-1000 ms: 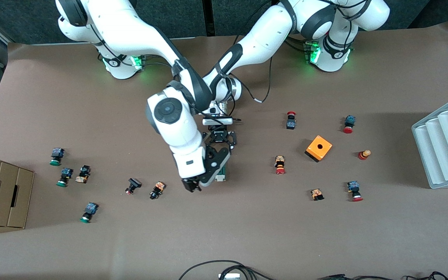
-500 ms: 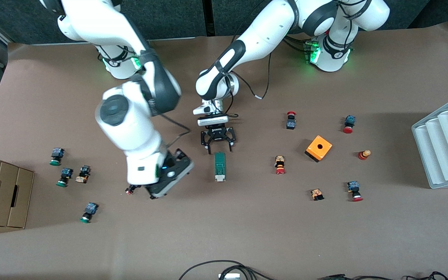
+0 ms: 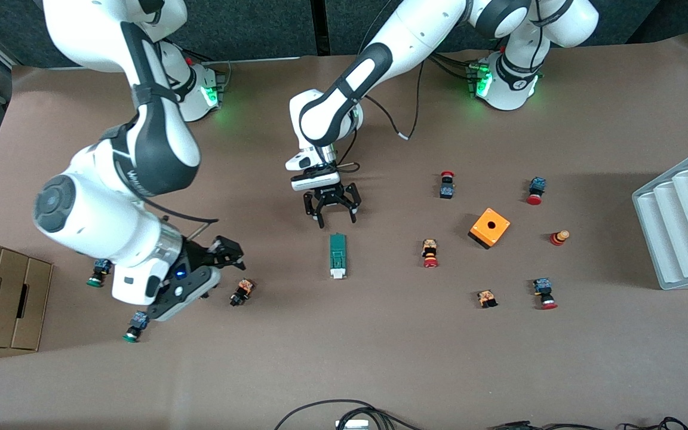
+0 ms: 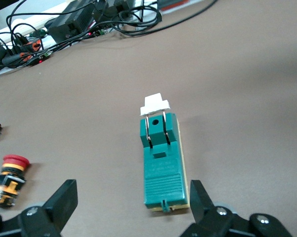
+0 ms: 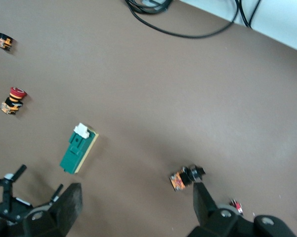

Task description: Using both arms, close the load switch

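Observation:
The load switch (image 3: 337,255), a narrow dark-green block with a white tab at its end nearer the front camera, lies flat on the brown table. My left gripper (image 3: 335,220) is open just off the switch's end toward the bases, touching nothing. In the left wrist view the switch (image 4: 161,163) lies between and ahead of the open gripper (image 4: 132,202). My right gripper (image 3: 224,266) is open and empty, toward the right arm's end of the table, over a small orange-and-black push-button (image 3: 242,291). The right wrist view shows the switch (image 5: 78,148) apart from that gripper (image 5: 137,205).
An orange cube with a hole (image 3: 490,227) and several red-capped push-buttons (image 3: 430,253) sit toward the left arm's end. A grey ridged tray (image 3: 684,218) stands at that edge. A cardboard box (image 3: 0,298) and green-capped buttons (image 3: 133,327) are at the right arm's end. Cables (image 3: 344,412) lie at the near edge.
My right arm has swung off the switch toward its own end of the table. My left gripper has drawn back a little toward the bases. The switch has not moved.

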Available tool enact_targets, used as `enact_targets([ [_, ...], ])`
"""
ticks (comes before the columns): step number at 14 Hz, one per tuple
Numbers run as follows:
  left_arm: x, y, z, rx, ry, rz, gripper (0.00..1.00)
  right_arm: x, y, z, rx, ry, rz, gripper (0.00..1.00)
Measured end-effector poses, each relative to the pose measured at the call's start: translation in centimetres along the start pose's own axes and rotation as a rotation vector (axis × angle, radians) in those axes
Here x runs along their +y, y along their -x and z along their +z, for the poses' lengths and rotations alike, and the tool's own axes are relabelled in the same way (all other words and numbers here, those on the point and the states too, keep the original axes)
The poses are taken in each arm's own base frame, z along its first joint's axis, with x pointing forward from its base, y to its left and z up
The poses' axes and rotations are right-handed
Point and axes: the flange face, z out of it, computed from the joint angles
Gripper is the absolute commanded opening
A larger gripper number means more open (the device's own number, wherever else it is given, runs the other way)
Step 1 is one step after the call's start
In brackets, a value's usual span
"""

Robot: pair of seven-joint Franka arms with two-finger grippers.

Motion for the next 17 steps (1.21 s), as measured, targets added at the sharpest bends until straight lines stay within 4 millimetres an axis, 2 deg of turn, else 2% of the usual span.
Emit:
enact_targets([
  [1,-0.4,-0.8,-0.3,-0.025,-0.002,0.036,1.00,1.4,0.6,-0.3,-0.020,-0.005,0.024,1.00],
  [3,-1.1,-2.5,-1.1,-0.079,0.005,0.120,1.00,5.6,2.5,-1.9,-0.061,-0.018,0.090,1.00],
  [5,-2.1,-4.3,-1.9,-0.135,0.020,0.212,1.00,9.9,4.9,-4.9,-0.090,0.006,0.140,1.00],
  [6,-2.9,-5.5,-1.9,-0.165,0.029,0.251,1.00,11.3,6.0,-6.4,-0.107,0.044,0.148,1.00],
  [9,-6.4,-9.9,-1.0,-0.278,0.077,0.361,1.00,12.7,7.6,-9.6,-0.151,0.177,0.132,1.00],
  [11,-8.9,-12.7,-0.7,-0.336,0.128,0.430,1.00,13.8,8.3,-10.6,-0.159,0.211,0.147,1.00],
  [13,-11.7,-15.4,-0.2,-0.401,0.202,0.478,1.00,15.7,9.4,-11.3,-0.161,0.225,0.180,1.00],
  [15,-14.8,-18.1,0.4,-0.445,0.279,0.519,1.00,18.2,10.8,-12.3,-0.155,0.233,0.226,1.00],
  [17,-18.2,-20.3,1.5,-0.478,0.335,0.559,1.00,19.6,11.8,-13.1,-0.148,0.236,0.252,1.00],
])
